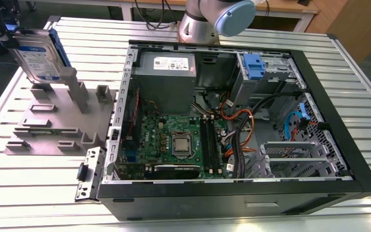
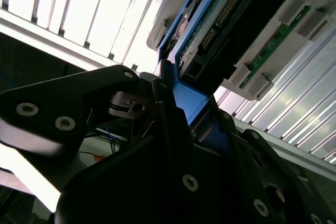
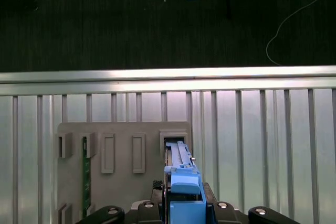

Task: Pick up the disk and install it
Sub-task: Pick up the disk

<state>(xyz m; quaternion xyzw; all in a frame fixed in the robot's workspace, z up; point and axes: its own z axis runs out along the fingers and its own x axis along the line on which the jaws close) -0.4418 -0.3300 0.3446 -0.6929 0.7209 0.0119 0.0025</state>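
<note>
The disk [image 1: 38,55] is a silver drive with a white-and-blue label in a blue carrier. It stands on edge at the exterior view's far left, over the grey holder [image 1: 50,121]. My gripper [image 1: 11,34] is shut on the carrier's blue end handle [image 3: 182,190] from above. In the first wrist view the disk's edge [image 3: 178,156] runs down to a slot in the holder [image 3: 176,141]. I cannot tell whether its lower end is clear of that slot. The second wrist view shows the handle [image 2: 190,100] between my black fingers [image 2: 168,129] and the drive's circuit-board side [image 2: 220,9].
An open computer case [image 1: 340,121] lies on the slatted metal table [image 1: 37,193]. It holds a grey power supply [image 1: 166,72], a motherboard [image 1: 172,140], cables and a bare blue bracket [image 1: 253,65] in the drive bay. The arm's base [image 1: 205,21] stands behind the case. A green memory stick [image 3: 84,177] sits in the holder.
</note>
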